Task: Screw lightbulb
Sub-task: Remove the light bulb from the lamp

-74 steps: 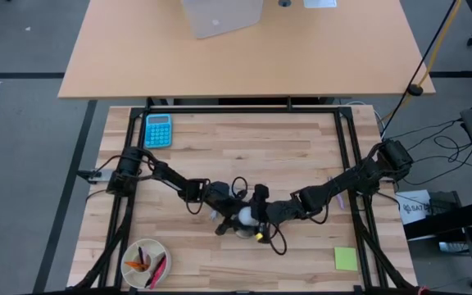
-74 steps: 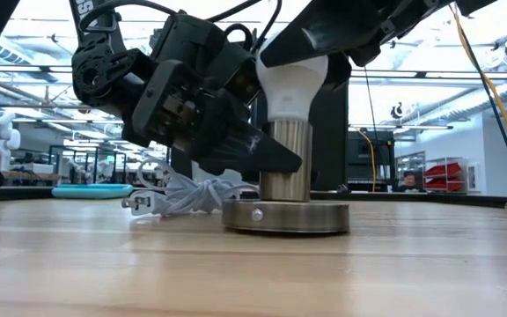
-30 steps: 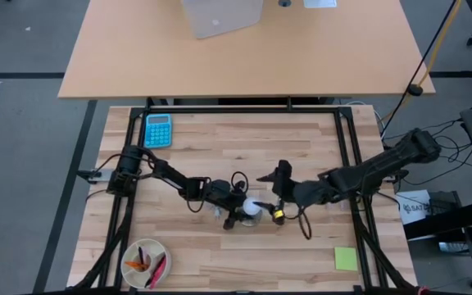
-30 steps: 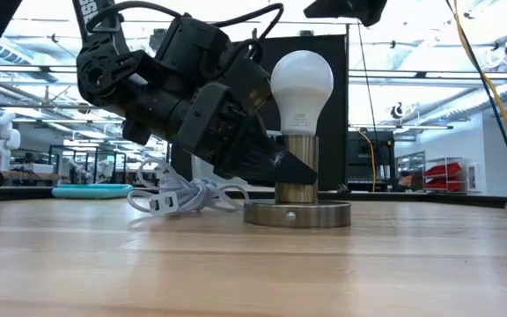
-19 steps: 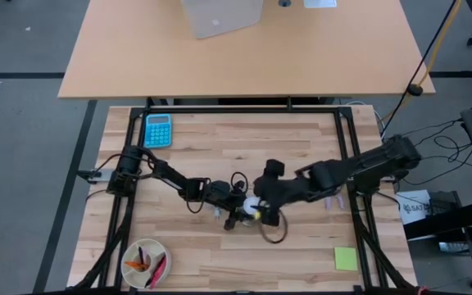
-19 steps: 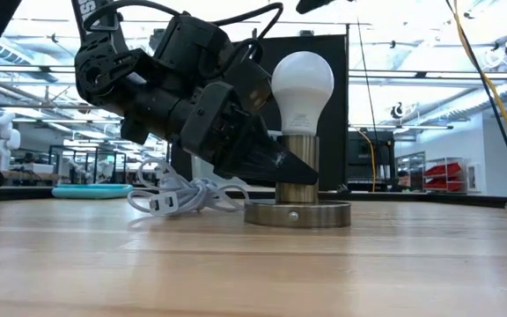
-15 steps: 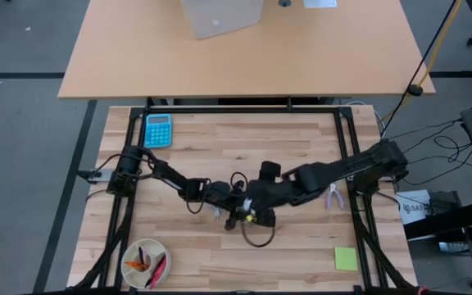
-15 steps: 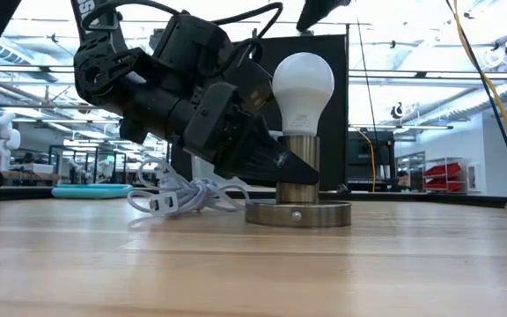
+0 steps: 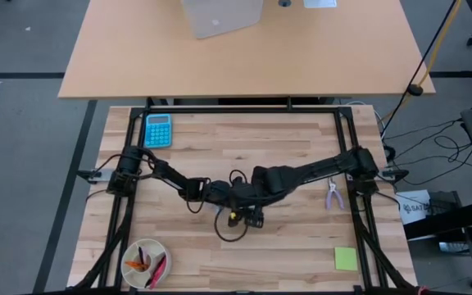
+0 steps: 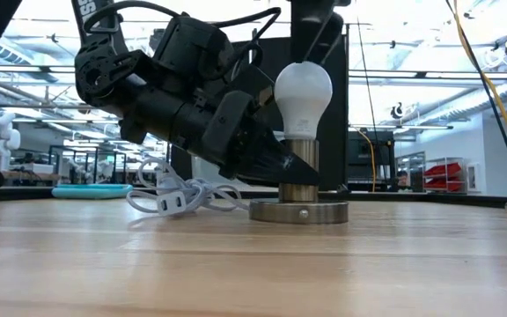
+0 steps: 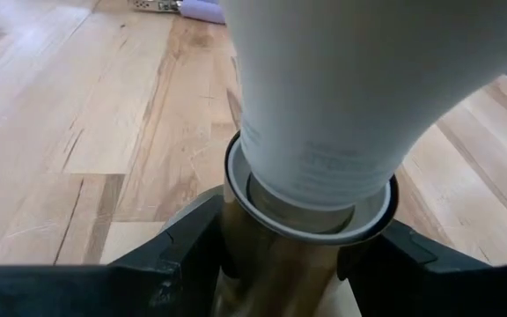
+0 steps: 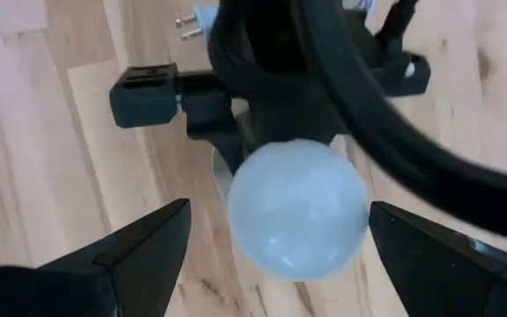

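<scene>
Since half a second ago, swung further in over the middle of the wooden table (image 9: 301, 238): right gripper (image 9: 248, 215), covering the bulb from above. Low view: one lightbulb (image 10: 303, 95), frosted white pear shape, upright in one brass-toned socket (image 10: 298, 188) on a round metal disc; left gripper (image 10: 271, 158) clamped on that socket. Left wrist: smooth white neck seated in the collar. Right wrist: glossy round globe between right fingers (image 12: 139, 246), spread apart, not touching.
</scene>
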### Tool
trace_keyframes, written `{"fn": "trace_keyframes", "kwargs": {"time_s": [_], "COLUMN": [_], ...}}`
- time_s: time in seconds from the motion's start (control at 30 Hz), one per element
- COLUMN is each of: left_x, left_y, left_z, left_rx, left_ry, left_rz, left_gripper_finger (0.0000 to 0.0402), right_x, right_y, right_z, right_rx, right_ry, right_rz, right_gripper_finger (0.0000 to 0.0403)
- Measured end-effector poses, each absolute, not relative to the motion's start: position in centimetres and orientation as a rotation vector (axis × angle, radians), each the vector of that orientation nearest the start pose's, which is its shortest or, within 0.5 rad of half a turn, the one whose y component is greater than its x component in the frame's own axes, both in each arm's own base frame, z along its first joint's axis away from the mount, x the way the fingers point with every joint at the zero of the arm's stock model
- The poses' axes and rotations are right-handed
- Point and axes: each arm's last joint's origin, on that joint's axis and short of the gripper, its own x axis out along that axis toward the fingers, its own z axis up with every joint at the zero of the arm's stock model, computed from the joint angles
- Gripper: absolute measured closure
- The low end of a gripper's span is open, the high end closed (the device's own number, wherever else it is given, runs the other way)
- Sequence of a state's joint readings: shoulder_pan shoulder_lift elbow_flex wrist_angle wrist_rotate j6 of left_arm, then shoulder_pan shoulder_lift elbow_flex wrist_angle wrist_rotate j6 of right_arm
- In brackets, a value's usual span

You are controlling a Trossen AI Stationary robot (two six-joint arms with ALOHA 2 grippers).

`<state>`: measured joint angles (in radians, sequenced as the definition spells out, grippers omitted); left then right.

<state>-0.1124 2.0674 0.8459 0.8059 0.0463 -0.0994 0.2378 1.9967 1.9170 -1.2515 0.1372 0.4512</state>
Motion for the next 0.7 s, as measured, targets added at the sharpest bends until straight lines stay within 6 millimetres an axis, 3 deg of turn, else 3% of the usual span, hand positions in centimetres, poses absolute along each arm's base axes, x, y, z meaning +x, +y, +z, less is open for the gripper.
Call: {"fn": "trace_keyframes", "kwargs": {"time_s": [0.3, 0.7], "left_x": [37.2, 37.2], "left_y": [-4.3, -4.3], "left_z": [8.7, 8.7], "left_rx": [-0.083, -0.078], "left_ry": [0.423, 0.421], "left_rz": [-0.141, -0.146], "left_gripper_finger": [0.0195, 0.0195], "right_x": [39.8, 40.3], "right_y": [8.0, 7.8], "right_z": [28.0, 26.5], "right_rx": [0.132, 0.056], "right_ry": [1.322, 1.399], "right_rz": [-0.216, -0.121], "right_gripper_finger": [0.0067, 0.0137]}}
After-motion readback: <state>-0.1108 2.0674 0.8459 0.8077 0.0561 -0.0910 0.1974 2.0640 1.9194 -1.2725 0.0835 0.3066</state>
